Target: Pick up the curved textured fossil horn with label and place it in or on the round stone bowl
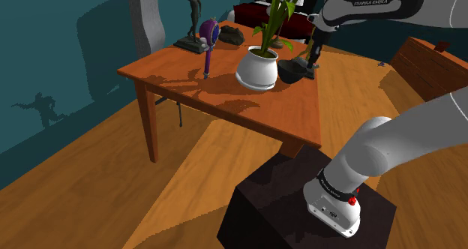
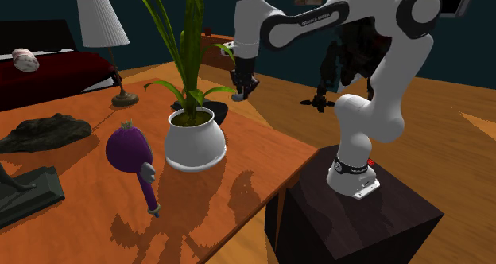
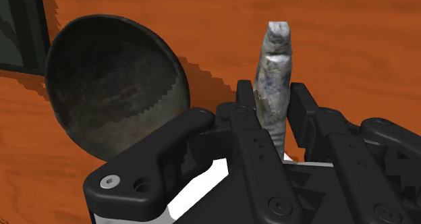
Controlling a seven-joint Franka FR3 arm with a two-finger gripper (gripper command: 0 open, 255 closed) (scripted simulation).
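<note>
A mottled grey-blue fossil horn (image 3: 272, 74) stands between my black fingers, its tip pointing away from the hand. My gripper (image 3: 271, 98) is shut on it. The round dark stone bowl (image 3: 115, 88) sits on the orange wooden table just beside the horn, and its hollow holds nothing. From the shoulder view, the gripper (image 1: 313, 58) hangs low just right of the bowl (image 1: 292, 73), to the right of the white pot. In the second exterior view the gripper (image 2: 241, 91) hovers to the right of the bowl (image 2: 218, 111), which is partly hidden behind the pot.
A white pot with a tall green plant (image 1: 257, 67) stands close beside the bowl. A purple object (image 1: 208, 39), a dark statue (image 1: 192, 19) and a dark rock (image 1: 231, 35) stand farther along the table (image 1: 225, 97). A lamp (image 2: 103, 28) stands at the table's end.
</note>
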